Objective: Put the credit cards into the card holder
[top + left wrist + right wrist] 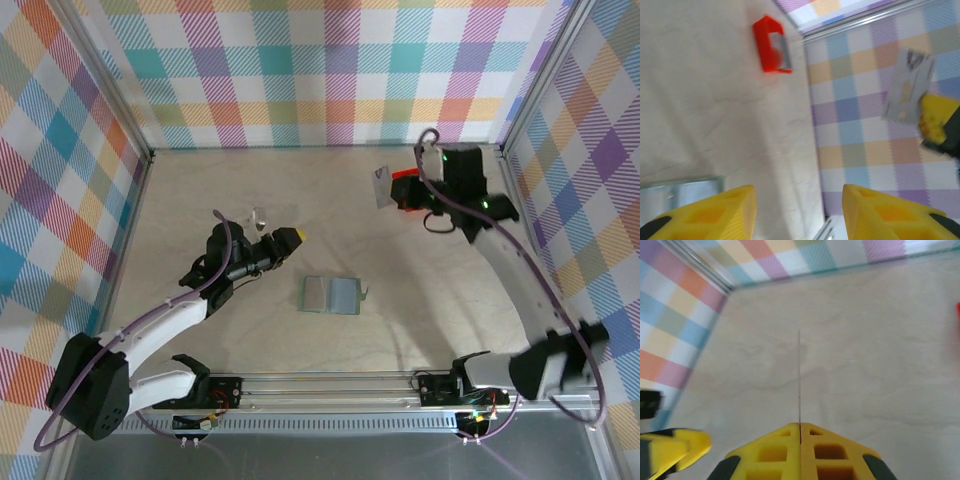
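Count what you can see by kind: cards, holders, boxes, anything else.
Cards: 1, the grey card, pinched in the right gripper
Holders: 1, the card holder, lying open
Boxes: 1, the red box, contents too blurred to count
Unclear: 1, a small pale item beside the left gripper
Total: 4

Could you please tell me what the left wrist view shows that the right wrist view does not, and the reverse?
Left wrist view: the flat face of the pale grey credit card, the whole small red box on the beige table, and a corner of the flat grey-green card holder near the open left gripper. Right wrist view: that card edge-on, a thin line pinched in the shut right gripper, and a table corner. Both share the table, the checked wall and the other arm's yellow fingers.
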`<state>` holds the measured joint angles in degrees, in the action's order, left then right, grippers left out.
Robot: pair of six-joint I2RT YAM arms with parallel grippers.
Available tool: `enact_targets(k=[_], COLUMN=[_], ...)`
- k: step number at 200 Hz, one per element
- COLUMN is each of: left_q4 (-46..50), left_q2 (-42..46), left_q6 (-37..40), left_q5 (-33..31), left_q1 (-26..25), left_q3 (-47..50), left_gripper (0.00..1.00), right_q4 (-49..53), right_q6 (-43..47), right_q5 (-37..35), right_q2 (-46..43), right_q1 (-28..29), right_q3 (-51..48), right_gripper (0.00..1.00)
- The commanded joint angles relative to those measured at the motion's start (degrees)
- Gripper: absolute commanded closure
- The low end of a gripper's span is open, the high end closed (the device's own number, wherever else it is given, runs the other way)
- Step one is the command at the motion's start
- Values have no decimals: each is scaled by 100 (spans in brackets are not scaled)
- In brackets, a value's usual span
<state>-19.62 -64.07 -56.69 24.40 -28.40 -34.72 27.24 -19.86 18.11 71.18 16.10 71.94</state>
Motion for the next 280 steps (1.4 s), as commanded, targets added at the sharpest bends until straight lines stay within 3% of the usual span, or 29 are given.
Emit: enact_targets(k=[1, 47, 103, 195, 280], left_q4=[-532, -1156, -1679, -2742, -2636], left_q2=[232, 190, 10, -814, -1089], left_q6=[-457, -866, -967, -1318, -1237], left_q5=[14, -84, -122, 308, 548], left_q1=[-119, -344, -476, -550, -847], left_q3=[-158, -67, -147, -677, -985], left_gripper=[52, 52, 52, 52, 53], right_q4=[-1076, -2615, -4271, -4930, -5324], right_q6=[-1020, -2061, -3671, -4168, -4453], right_q5=[483, 929, 1469, 1422, 1617], right_q2=[-649, -1714, -1643, -1299, -1018], right_q1=[-19, -21, -2, 295, 736], right_q3=[-874, -2266, -2981, -2850, -2871], right_gripper=[100, 100, 100, 100, 100])
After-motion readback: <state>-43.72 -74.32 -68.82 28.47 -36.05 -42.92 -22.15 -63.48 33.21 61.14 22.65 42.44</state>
